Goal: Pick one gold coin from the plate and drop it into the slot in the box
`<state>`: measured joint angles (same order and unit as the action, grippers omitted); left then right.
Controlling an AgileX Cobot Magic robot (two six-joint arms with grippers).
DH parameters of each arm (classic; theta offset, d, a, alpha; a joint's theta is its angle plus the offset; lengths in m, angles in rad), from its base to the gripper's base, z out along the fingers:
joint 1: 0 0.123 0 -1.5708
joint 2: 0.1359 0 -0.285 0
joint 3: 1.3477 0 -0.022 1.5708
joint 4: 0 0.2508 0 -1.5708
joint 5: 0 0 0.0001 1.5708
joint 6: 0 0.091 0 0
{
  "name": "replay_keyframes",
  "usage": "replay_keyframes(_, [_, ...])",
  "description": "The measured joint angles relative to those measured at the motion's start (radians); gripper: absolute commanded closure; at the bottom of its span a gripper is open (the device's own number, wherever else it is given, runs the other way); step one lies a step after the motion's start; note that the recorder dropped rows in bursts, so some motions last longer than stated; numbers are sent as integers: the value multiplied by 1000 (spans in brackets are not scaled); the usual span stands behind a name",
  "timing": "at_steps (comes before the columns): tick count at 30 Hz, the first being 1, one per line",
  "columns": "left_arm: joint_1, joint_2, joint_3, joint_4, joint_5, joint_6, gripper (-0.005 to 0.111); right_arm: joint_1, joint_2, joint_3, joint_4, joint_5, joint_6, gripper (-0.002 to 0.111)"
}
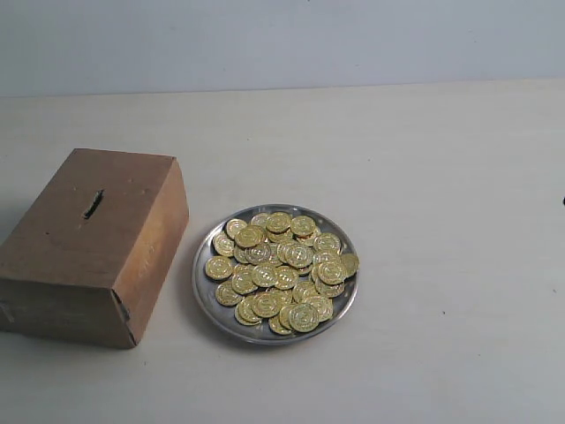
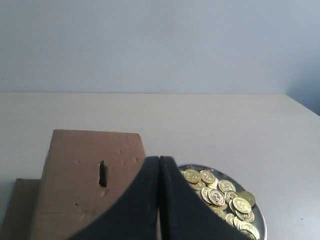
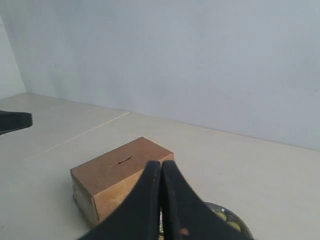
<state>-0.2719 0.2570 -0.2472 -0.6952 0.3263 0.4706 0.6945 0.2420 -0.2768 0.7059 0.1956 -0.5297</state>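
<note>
A brown cardboard box (image 1: 93,243) stands at the left of the table, its dark slot (image 1: 93,204) in the top face. Right beside it sits the silver plate (image 1: 205,291), heaped with several gold coins (image 1: 281,269). Neither arm shows in the exterior view. In the left wrist view my left gripper (image 2: 159,161) is shut with nothing between its fingers, hanging in front of the box (image 2: 80,190) and the plate (image 2: 261,220). My right gripper (image 3: 161,165) is also shut and empty, above and short of the box (image 3: 115,175) and the plate (image 3: 245,227).
The pale table (image 1: 441,177) stretches wide to the right and behind the plate. A dark tip of the other arm (image 3: 15,121) shows at the edge of the right wrist view. A plain wall rises behind the table.
</note>
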Motion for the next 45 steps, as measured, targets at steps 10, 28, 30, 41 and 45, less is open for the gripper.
replay_keyframes(10, [0, -133, 209, -614, -6, 632, 107, 0, -54, 187, 8, -146, -78, 108])
replay_keyframes(28, [0, -133, 245, -789, -4, 942, 107, 0, -54, 272, 3, -141, -119, 108])
replay_keyframes(30, [0, -133, 245, -789, -4, 942, 107, 0, -54, 272, 3, -140, -118, 108])
replay_keyframes(41, [0, -133, 245, -789, -4, 942, 107, 0, -54, 272, 3, -136, -114, 108])
replay_keyframes(45, [0, -133, 245, -789, -4, 942, 107, 0, -58, 272, 3, -136, -112, 108])
